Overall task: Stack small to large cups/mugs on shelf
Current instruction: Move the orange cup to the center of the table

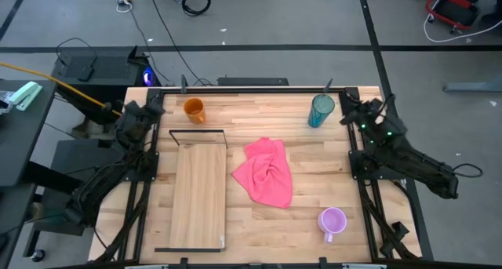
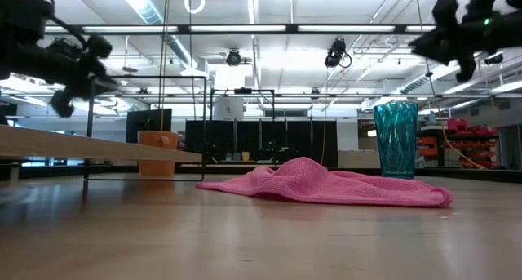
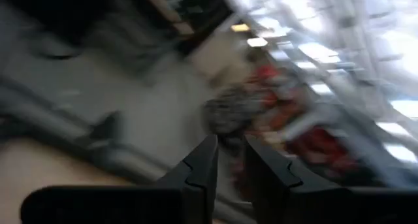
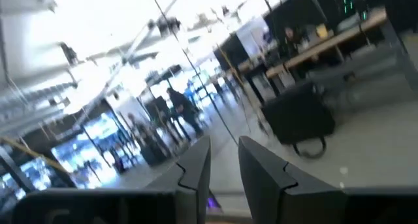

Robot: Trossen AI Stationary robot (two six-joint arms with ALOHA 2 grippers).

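Cups are held by neither pincer: the left gripper hangs in the air with its fingers a narrow gap apart and nothing between them, and the right gripper is likewise seen slightly parted and empty

Positions are given from the pink cloth, which is crumpled at mid-table. The left gripper is raised to the cloth's left and beyond it, near the orange mug. The right gripper is raised to the cloth's right and beyond it, just beside the teal tumbler, which is standing upright. The lilac mug is placed on the cloth's right at its nearer side, well apart from the other two. The shelf is laid just left of the cloth, its wire frame at the end toward the orange mug, and nothing is carried on it yet

Several failures can be foreseen. The tall tumbler could be tipped if it is pinched high or nudged by a finger on approach. A mug could be twisted in the grasp if it is taken by its handle. The cloth could be snagged and dragged if a cup is carried low across it. The stack could be left tilted if a smaller cup is lowered off-centre

No brand, label or writing can be read
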